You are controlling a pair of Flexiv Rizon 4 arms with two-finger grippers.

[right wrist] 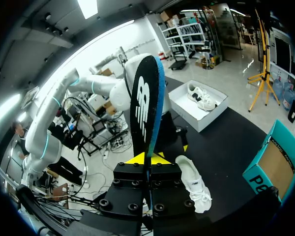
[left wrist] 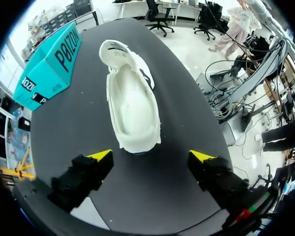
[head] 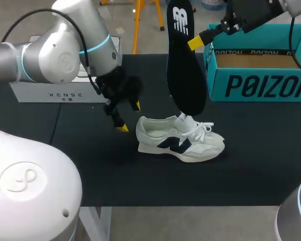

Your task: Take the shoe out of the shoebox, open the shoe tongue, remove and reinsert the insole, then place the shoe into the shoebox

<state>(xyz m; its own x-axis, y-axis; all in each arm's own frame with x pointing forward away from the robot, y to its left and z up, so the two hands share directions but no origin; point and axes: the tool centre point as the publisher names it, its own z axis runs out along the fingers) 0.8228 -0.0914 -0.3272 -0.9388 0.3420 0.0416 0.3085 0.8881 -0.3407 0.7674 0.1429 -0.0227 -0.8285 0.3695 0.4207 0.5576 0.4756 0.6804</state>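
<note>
A white sneaker (head: 179,139) with a dark side logo lies on the black table mat, toe to the right. My left gripper (head: 129,116) hovers open just behind its heel; in the left wrist view the sneaker (left wrist: 130,101) lies ahead of the open left gripper (left wrist: 151,156), its inside bare. My right gripper (head: 195,42) is shut on the black insole (head: 184,60), which hangs upright above the shoe's laces. In the right wrist view the insole (right wrist: 145,105) stands up from the shut right gripper (right wrist: 147,158), with the sneaker (right wrist: 192,182) below. The teal shoebox (head: 256,63) stands open at the back right.
An open white box stands at the back left of the mat, behind my left arm. In the right wrist view this white box (right wrist: 199,105) with another shoe sits at the table's far side. A yellow stand (head: 140,20) is behind the table.
</note>
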